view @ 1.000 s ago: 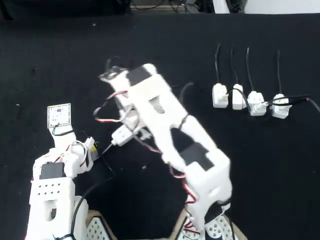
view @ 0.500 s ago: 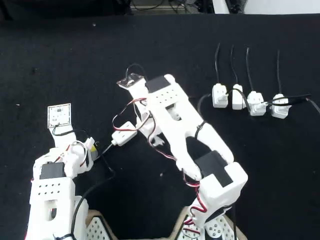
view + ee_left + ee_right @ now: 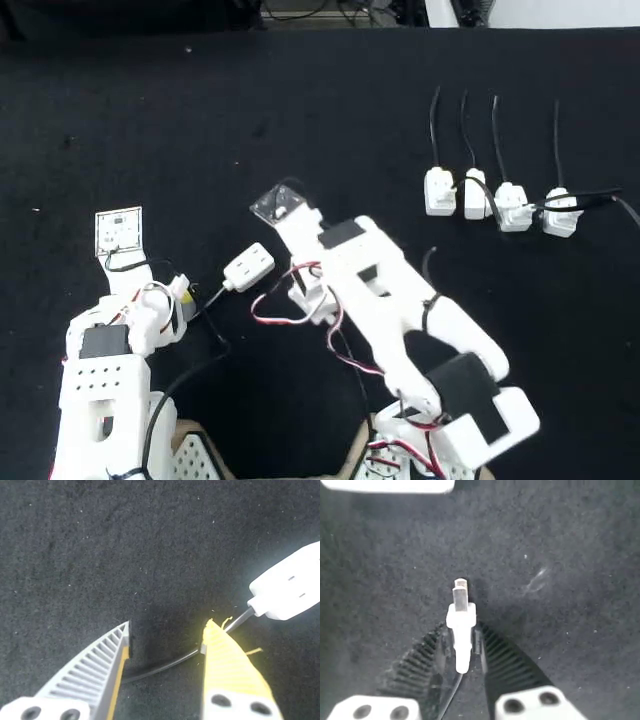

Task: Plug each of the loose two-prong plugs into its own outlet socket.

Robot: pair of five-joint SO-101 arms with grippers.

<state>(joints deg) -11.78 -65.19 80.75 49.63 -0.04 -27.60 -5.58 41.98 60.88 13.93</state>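
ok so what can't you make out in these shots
High view: the white two-prong plug in the right gripper is hidden under that arm.
Right wrist view: the white plastic outlet block is cut off by the edge.
High view: four white corded plugs' prongs, too small.

We count two arms, a left arm [image 3: 105, 365] and a right arm [image 3: 400, 310], with one pincer each: left pincer [image 3: 167, 625], right pincer [image 3: 461, 630]. We count one plug [image 3: 461, 612], one socket block [image 3: 248, 267], and four small white corded pieces [image 3: 513, 207]; whether these are plugs or sockets, we cannot tell.
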